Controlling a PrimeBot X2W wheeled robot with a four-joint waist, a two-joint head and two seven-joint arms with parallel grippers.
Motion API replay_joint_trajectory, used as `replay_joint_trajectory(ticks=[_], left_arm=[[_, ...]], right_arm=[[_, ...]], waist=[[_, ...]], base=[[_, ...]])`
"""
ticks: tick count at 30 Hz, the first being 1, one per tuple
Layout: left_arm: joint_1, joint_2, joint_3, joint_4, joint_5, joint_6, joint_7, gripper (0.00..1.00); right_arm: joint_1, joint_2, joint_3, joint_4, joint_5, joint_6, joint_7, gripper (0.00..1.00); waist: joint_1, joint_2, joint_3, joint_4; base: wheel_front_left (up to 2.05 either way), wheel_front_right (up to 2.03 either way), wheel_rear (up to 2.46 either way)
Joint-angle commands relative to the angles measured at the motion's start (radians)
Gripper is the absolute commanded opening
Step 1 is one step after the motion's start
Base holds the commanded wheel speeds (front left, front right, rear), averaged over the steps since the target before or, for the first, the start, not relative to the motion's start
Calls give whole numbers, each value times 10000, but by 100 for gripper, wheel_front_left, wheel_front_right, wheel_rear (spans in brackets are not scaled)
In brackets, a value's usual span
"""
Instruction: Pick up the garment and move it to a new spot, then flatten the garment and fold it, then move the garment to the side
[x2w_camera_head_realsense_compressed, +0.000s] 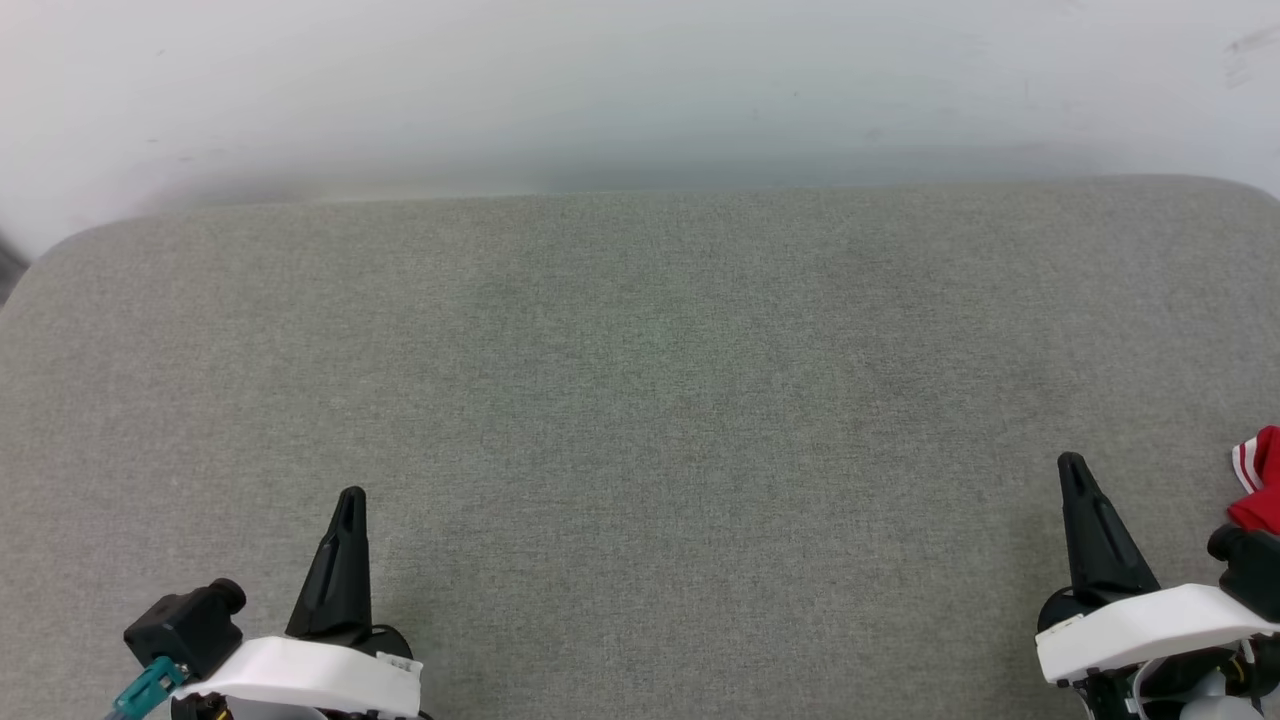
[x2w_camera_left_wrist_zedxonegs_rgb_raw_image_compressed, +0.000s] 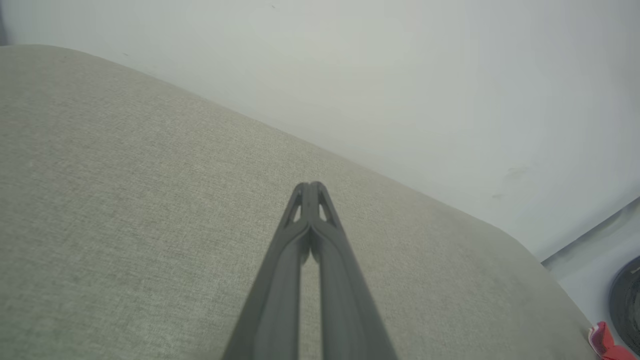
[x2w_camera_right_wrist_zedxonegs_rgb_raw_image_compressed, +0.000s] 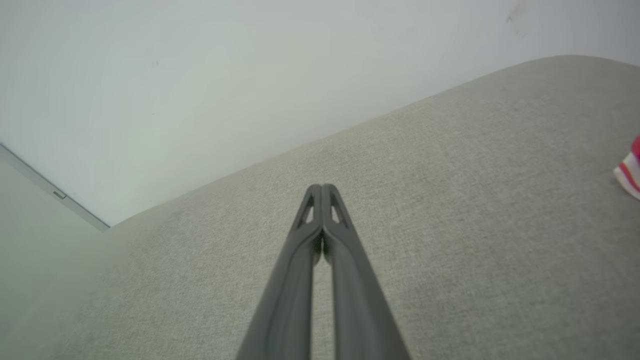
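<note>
one garment (x2w_camera_head_realsense_compressed: 1262, 490) (just a red and white-striped corner at the right edge). two grippers: left gripper (x2w_camera_head_realsense_compressed: 350, 497), right gripper (x2w_camera_head_realsense_compressed: 1072, 462), two dark fingers each. one grey fabric-covered surface (x2w_camera_head_realsense_compressed: 640, 400). one pale wall (x2w_camera_head_realsense_compressed: 640, 80) behind it. one dark round thing (x2w_camera_left_wrist_zedxonegs_rgb_raw_image_compressed: 627, 300), too cut off to name.

Matt woven cloth table (x2w_camera_head_realsense_compressed: 640, 400)

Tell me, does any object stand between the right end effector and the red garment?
Nothing visible does. The shut right end effector is over the grey cushion; the garment lies to its right, at the head view's edge.
</note>
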Motion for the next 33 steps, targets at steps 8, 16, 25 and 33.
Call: replay_joint_trajectory(ticks=[8,16,25,33], left_arm=[[-387,98,50,115,-1488,-4,320,0],[-506,119,83,292,-2653,-8,593,0],[-621,127,132,451,-3830,-11,890,0],[-712,125,179,589,-4781,-13,1136,0]], right_arm=[[-271,11,-96,29,1497,-1,278,0],[-341,50,-150,155,2662,-1,506,0],[-403,96,-213,288,3848,-1,745,0],[-444,139,-266,400,4805,-1,945,0]], waist=[[0,0,-70,-4],[0,0,-137,-8],[0,0,-213,-12],[0,0,-280,-16]], base=[[0,0,0],[0,0,0],[0,0,0],[0,0,0]])
